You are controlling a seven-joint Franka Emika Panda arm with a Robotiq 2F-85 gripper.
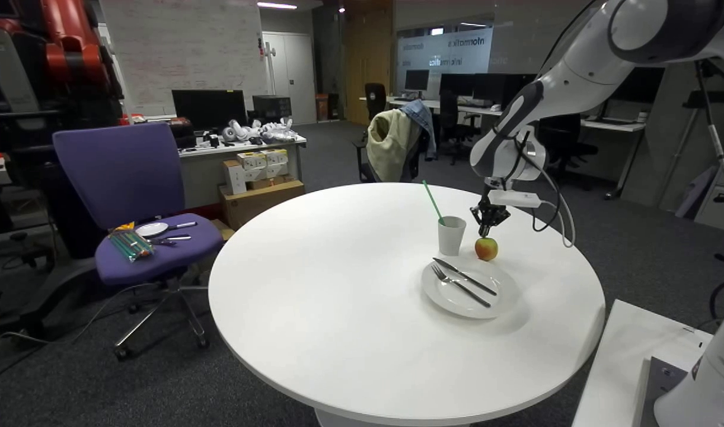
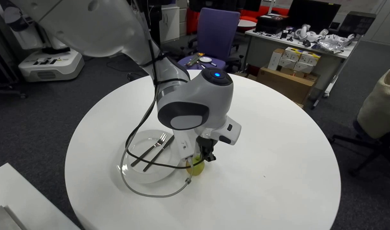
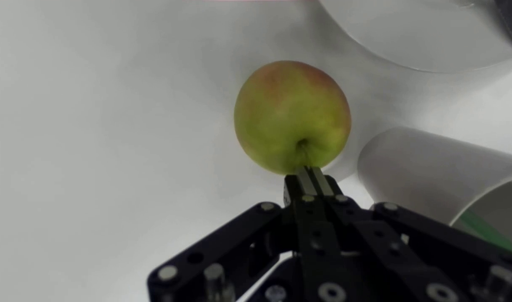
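Black and jointed, the 2-finger gripper (image 3: pixel 309 168) is pressing its tips together, holding nothing, by the stem of the round red-and-green apple (image 3: pixel 289 113), upper centre of the wrist view; contact is looking uncertain. Right of centre in an exterior view, a tapered white cup (image 1: pixel 451 240) is propping a thin green straw (image 1: pixel 433 203); a round white plate (image 1: pixel 447 299) is presumably bearing silvery fork (image 1: pixel 471 293) and knife (image 1: pixel 465 276) as a setting.

On the table (image 1: pixel 338 284), seen from this side, the plate (image 1: pixel 447 300) lies foremost, bearing fork (image 1: pixel 469 293) and knife (image 1: pixel 465 276) side by side. Behind the plate stand the cup (image 1: pixel 451 238), left, a straw (image 1: pixel 433 203) in it, and the apple (image 1: pixel 486 249), right, beneath the gripper (image 1: pixel 484 233). A chair (image 1: pixel 121 172) stands left of the table.
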